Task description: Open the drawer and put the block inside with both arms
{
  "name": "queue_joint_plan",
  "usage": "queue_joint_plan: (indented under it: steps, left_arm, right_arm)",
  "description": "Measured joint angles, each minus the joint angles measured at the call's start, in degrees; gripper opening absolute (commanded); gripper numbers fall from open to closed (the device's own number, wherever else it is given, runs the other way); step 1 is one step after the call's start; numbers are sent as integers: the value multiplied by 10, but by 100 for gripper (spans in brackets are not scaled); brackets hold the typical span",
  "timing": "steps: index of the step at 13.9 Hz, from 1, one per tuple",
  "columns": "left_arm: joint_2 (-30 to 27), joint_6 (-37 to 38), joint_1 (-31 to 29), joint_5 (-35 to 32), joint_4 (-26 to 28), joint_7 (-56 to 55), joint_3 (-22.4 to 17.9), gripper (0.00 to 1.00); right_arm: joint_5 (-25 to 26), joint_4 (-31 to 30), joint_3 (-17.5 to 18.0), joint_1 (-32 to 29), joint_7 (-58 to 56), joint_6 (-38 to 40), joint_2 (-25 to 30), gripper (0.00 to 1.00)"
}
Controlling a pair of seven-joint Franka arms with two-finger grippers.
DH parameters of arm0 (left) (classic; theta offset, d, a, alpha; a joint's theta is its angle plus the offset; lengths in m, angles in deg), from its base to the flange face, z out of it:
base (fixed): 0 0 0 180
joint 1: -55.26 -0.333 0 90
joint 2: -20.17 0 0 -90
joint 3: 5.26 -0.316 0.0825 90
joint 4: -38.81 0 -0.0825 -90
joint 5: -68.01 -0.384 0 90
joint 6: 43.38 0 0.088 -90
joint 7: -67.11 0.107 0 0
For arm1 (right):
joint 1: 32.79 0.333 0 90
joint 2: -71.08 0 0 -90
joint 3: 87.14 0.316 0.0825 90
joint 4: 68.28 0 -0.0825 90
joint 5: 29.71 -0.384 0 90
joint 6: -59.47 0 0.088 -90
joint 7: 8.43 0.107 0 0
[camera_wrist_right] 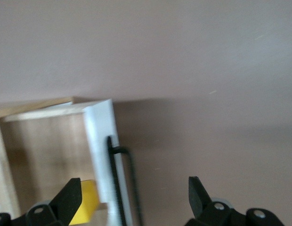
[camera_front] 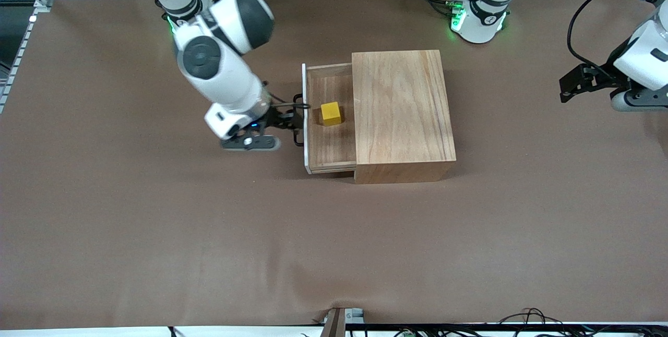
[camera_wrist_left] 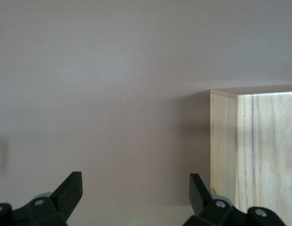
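Yellow block [camera_front: 331, 113] sits in the pulled-out drawer [camera_front: 330, 144]; my right claw [camera_front: 288, 119] hangs by its handle [camera_front: 298, 119]. Left wrist: left claw [camera_wrist_left: 135, 194] spread, waiting beside the cabinet [camera_wrist_left: 259, 155]. Right wrist: fingers [camera_wrist_right: 70, 197] apart.

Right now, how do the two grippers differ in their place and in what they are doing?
The right gripper is at the drawer's black handle, in front of the open drawer that holds the yellow block. The left gripper waits over bare table toward the left arm's end, apart from the cabinet. The right wrist view shows handle and block; the left wrist view shows only a cabinet corner. Both are open and hold nothing.
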Motion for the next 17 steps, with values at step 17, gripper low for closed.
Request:
queue_joint_plan:
  steps: [17]
  left_arm:
    - [-4, 24, -8, 0, -3, -31, 15, 100]
  right_arm:
    - [73, 3, -49, -259, -283, 275, 199, 100]
